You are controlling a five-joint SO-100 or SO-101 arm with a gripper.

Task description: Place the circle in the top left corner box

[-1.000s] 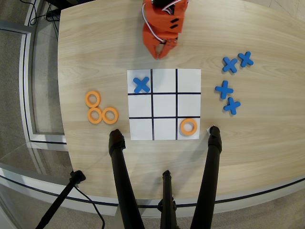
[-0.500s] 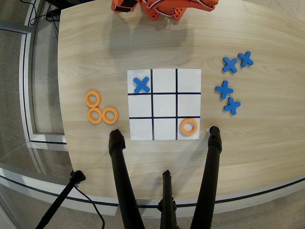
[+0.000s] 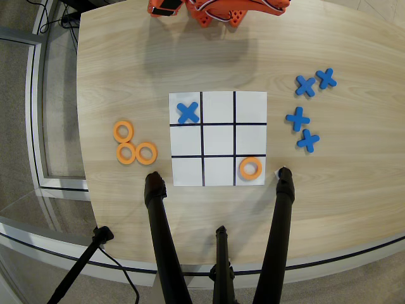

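In the overhead view, a flat orange plastic ring (image 3: pixel 251 168) lay in the lower right cell (image 3: pixel 251 170) of the white paper grid (image 3: pixel 218 109). A blue cross (image 3: pixel 188 113) occupied the upper left cell. Three orange rings (image 3: pixel 133 145) rested on the wooden table (image 3: pixel 126 69) at left. At the top edge, the orange end effector (image 3: pixel 215 9) was cropped; I cannot tell its state.

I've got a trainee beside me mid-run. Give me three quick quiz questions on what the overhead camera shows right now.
1. True or false: the orange ring on the paper grid lies in the same cell as the blue cross.
2. How many orange rings lie off the grid, and on which side in the overhead view?
3. Blue crosses loose on the table: A) two B) three C) four

Key:
1. False; it lies in the diagonally opposite corner cell.
2. Three, on the left.
3. C
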